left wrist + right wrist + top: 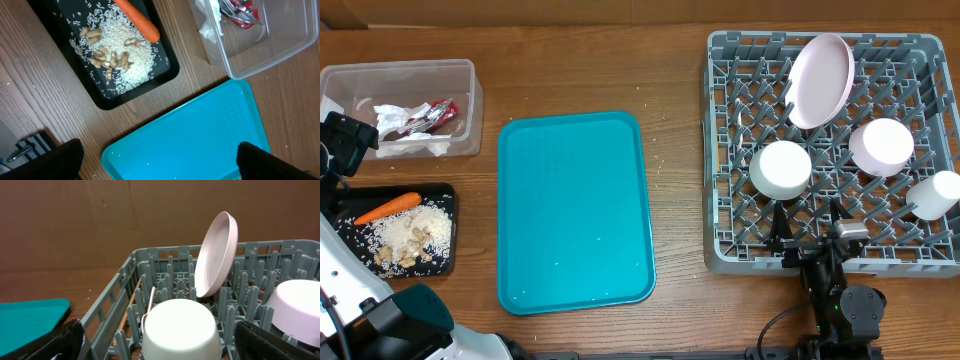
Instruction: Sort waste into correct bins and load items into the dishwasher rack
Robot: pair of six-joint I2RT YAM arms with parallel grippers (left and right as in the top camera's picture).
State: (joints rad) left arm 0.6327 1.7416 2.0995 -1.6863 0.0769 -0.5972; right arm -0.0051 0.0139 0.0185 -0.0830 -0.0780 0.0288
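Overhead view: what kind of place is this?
Probably a dish-clearing practice table: a large grey plastic dishwasher rack holds a pale pink round plate, and a shallow black rectangular tray holds food scraps.

Both the left tool and the right tool hang with jaws wide apart

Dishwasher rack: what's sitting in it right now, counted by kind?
Pink plate: 1
Bowls: 2, the white bowl and the pinkish bowl, both upside down
White cup: 1
Wooden stick: 1
White fork, mostly hidden: 1
Total: 6 things in the dishwasher rack
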